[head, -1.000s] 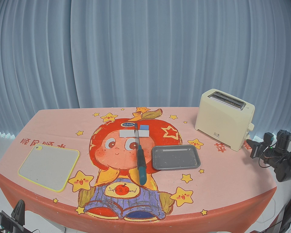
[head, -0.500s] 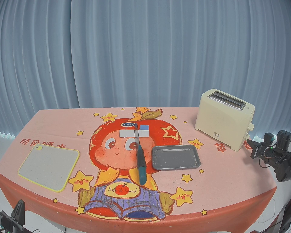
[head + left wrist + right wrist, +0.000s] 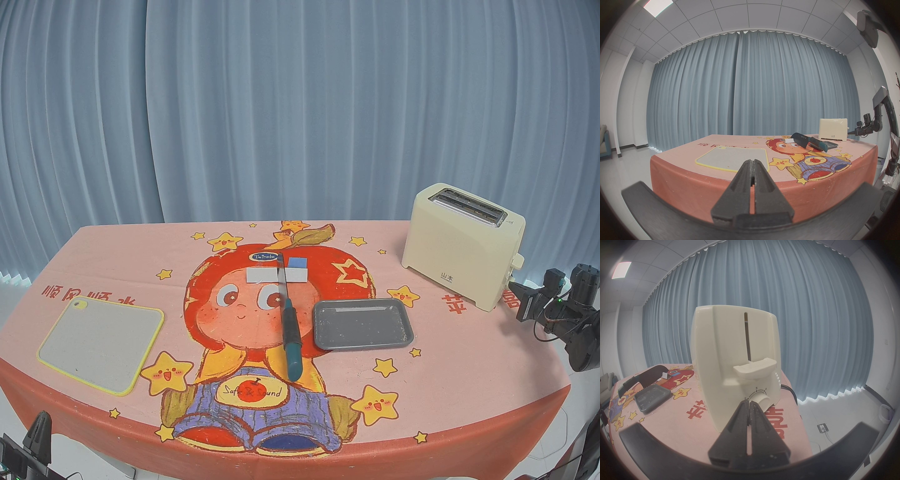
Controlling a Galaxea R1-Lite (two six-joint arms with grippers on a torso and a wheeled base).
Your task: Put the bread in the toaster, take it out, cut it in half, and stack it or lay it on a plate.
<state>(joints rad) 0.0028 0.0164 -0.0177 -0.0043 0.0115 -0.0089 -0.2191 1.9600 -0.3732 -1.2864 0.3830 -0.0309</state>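
Both clenched, empty: left gripper (image 3: 752, 162); right gripper (image 3: 749, 403) | toaster (image 3: 462, 244) lengthwise left-right; lever (image 3: 754, 367), seemingly low, facing right gripper

right gripper (image 3: 516, 291) raised slightly, a touch nearer the toaster (image 3: 462, 244) lever side

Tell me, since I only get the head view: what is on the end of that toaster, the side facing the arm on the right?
Observer: In the right wrist view, the toaster has a lever at the lower end of a vertical slot, with a numbered dial beneath it.
Operator: Are that arm's jaws open?
Observer: No. The right gripper has its jaws shut and points at the dial.
Operator: And the other arm?
Observer: The left gripper has its jaws shut too, facing the cutting board.
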